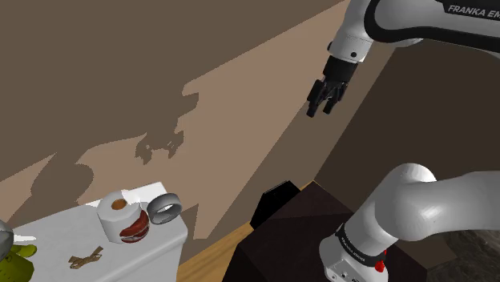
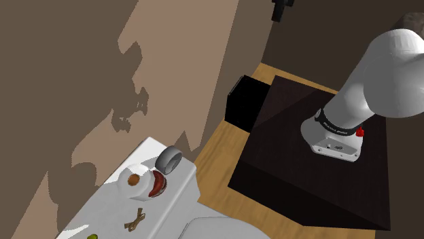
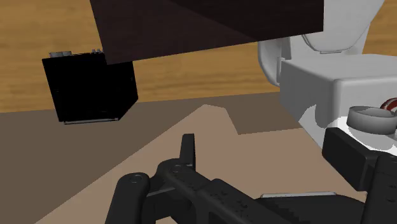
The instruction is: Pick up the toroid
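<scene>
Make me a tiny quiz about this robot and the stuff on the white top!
1. True or false: the pincer is holding the ring.
2. What stands right beside the ring? A) a paper roll B) a book C) a shoe
3. Fill in: the ring's colour is ____.
Key: 1 false; 2 A; 3 grey.

The shoulder view sits beside the dark stand [image 1: 280,240], facing the brown wall [image 1: 120,64]. The second exterior view looks steeply down, seemingly from higher up. The wrist view looks down from well above. All three share the stand, the black box [image 1: 272,204] and the white ledge [image 1: 160,244] bearing the grey ring [image 1: 167,208].
</scene>
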{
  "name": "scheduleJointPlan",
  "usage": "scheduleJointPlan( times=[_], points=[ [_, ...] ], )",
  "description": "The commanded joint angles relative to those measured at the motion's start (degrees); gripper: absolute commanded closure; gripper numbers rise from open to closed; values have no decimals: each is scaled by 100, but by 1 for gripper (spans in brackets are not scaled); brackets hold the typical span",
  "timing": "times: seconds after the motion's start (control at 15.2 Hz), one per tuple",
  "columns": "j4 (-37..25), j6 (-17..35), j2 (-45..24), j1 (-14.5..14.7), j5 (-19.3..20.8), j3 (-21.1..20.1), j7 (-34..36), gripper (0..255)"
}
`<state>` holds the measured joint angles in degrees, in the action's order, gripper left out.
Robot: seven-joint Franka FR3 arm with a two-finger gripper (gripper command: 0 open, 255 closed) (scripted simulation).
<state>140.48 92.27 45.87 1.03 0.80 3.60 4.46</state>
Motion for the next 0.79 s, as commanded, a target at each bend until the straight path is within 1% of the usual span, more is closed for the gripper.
scheduleJointPlan(
  times=[0.0, 0.33, 0.73],
  points=[
    [0, 0, 0, 0, 0, 0, 0, 0],
    [190, 1004, -712, 390, -68, -33, -548, 0],
    [213, 2136, -1696, 848, -183, -114, -1209, 0]
  ],
)
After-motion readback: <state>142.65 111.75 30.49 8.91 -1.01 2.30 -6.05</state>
